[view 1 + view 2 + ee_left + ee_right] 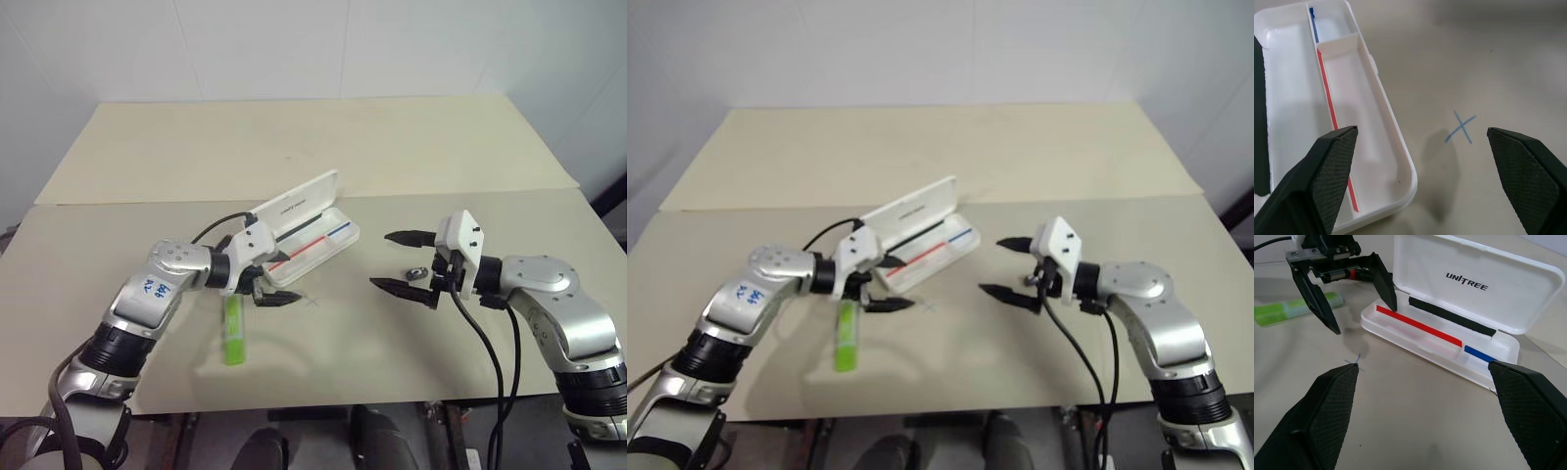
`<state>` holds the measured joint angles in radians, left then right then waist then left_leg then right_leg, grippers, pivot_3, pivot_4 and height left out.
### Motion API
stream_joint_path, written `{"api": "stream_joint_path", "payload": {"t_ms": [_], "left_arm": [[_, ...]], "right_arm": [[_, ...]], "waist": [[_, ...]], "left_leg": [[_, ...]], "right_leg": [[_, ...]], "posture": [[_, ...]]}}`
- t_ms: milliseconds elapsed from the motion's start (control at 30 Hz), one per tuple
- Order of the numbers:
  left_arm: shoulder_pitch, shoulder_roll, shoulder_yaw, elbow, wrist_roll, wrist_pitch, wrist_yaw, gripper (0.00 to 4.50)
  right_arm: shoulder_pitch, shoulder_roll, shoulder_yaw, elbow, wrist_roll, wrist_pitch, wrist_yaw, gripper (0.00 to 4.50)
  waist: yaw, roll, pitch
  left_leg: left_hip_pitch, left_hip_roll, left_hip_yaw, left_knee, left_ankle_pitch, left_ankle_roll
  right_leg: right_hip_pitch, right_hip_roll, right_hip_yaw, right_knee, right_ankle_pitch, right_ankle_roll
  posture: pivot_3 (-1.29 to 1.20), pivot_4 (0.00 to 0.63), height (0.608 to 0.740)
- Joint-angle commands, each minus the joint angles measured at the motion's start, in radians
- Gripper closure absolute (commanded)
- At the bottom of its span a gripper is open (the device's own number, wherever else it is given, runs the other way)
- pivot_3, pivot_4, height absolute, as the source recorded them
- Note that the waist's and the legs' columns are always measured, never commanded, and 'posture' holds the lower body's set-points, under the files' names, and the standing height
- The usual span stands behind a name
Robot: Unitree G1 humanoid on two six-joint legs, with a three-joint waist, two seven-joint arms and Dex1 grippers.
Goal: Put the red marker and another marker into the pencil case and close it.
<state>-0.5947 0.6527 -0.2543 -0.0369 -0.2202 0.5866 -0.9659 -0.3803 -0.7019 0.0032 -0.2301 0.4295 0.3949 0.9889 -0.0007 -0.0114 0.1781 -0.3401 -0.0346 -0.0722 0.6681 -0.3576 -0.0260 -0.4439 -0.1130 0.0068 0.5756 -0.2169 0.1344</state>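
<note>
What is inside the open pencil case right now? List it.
The pencil case holds no marker in the parts that show: bare white tray, a red stripe, a blue stripe and a black strip by the hinge. The left hand hides one end.

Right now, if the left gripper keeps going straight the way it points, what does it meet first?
Probably the bare table beside the pencil case, near the blue cross mark. The open left gripper straddles the case's near rim, so one finger might clip it; depth is unclear.

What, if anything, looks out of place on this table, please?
Nothing is spilled or damaged. The pencil case lies open, the green highlighter outside it; one small dark object, too small to identify, lies loose by the right claw.
</note>
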Motion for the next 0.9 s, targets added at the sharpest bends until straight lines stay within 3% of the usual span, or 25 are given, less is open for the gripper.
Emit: {"api": "stream_joint_path", "payload": {"t_ms": [33, 500, 900], "left_arm": [[-0.031, -0.009, -0.009, -0.011, 0.021, 0.019, 0.005, 0.02], [-0.082, -0.02, -0.083, 0.032, 0.074, 0.119, -0.001, 0.02], [-0.097, -0.035, -0.088, 0.031, 0.101, 0.149, 0.023, 4.0]], "right_arm": [[0.0, -0.004, -0.025, -0.017, 0.011, -0.01, 0.002, 0.0], [0.017, -0.008, -0.036, -0.036, 0.008, -0.004, -0.02, 0.0], [0.013, -0.012, -0.043, -0.039, 0.007, -0.002, -0.031, 0.0]], "waist": [[0.0, 0.0, 0.0], [0.0, 0.0, 0.0], [0.0, 0.0, 0.0]], "left_leg": [[0.0, 0.0, 0.0, 0.0, 0.0, 0.0], [0.0, 0.0, 0.0, 0.002, 0.0, 0.0], [0.0, 0.0, 0.0, 0.005, 0.0, 0.0]], "right_leg": [[0.0, 0.0, 0.0, 0.0, 0.0, 0.0], [0.0, 0.0, 0.0, 0.002, 0.0, 0.0], [0.001, 0.0, 0.001, 0.004, 0.0, 0.0]], "posture": [[0.0, 0.15, 0.74], [0.0, 0.15, 0.74], [0.0, 0.15, 0.74]]}}
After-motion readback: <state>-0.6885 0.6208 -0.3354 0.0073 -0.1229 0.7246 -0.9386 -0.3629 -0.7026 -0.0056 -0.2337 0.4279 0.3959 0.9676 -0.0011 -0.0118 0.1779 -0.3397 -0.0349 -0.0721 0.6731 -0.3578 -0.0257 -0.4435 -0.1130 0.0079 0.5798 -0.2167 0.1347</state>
